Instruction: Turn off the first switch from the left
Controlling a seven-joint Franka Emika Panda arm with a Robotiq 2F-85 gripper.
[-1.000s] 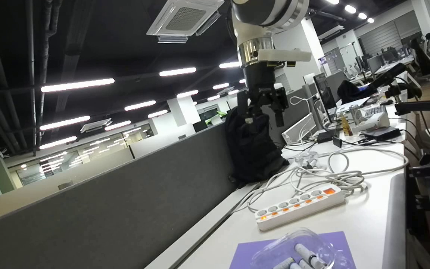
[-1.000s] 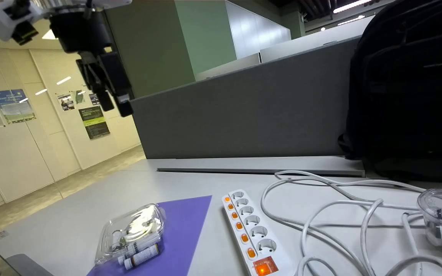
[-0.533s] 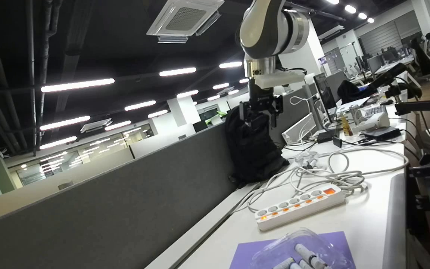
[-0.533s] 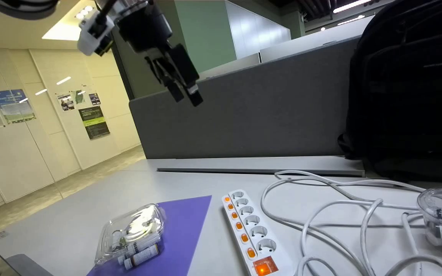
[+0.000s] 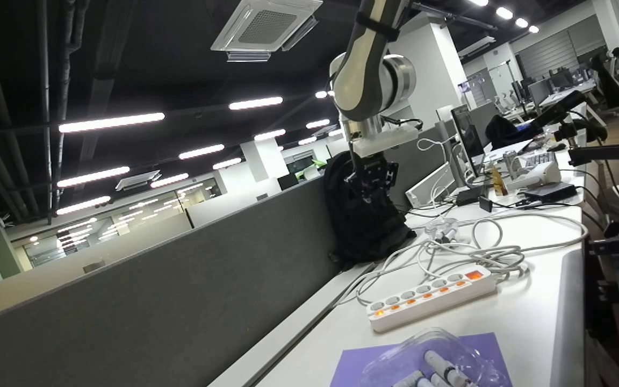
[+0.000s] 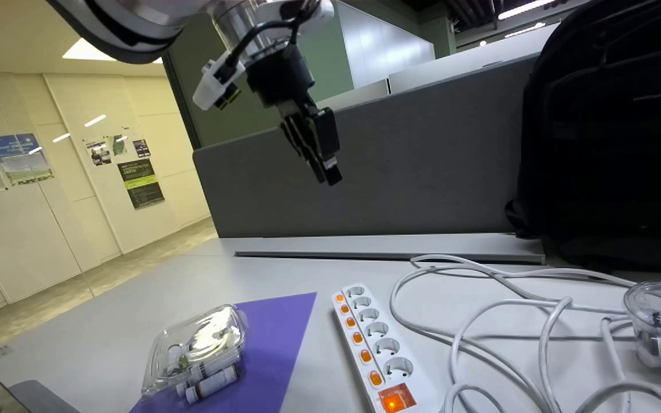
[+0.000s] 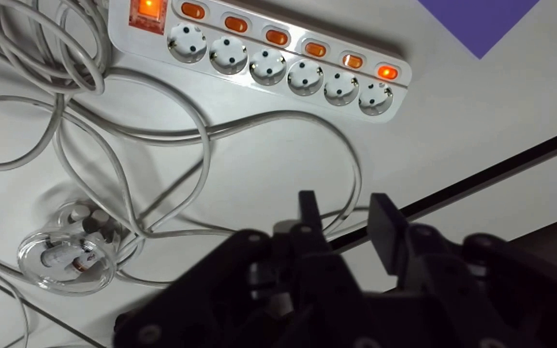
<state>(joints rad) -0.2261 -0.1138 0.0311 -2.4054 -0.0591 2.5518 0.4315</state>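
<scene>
A long white plastic power strip (image 7: 252, 44) is laid on a pale flat worktop (image 6: 152, 292); along it, a row of six small orange rocker buttons (image 7: 276, 37) is set beside a row of six round white sockets (image 7: 305, 77). The first switch (image 7: 387, 72), a tiny oval orange rocker, is found at the end of the strip opposite its large rectangular red-orange rocker (image 7: 149, 12); both are seen lit in the wrist view. The black two-jawed pincer (image 7: 344, 212) is held in the air, tilted, higher than the strip and well apart from it; in the wrist view its jaws are seen standing apart. On the socket side of the strip, looped pale grey cables (image 7: 207, 144) are strewn, and farther out from it a clear round plastic tub (image 7: 65, 288) is placed. On the button side, near the first switch, a flat purple sheet (image 6: 284, 327) is spread, partly covered by a clear plastic box (image 6: 216, 324). Past the strip, in an exterior view, a dark grey partition (image 6: 422, 155) and a black backpack (image 6: 611, 143) are seen.
</scene>
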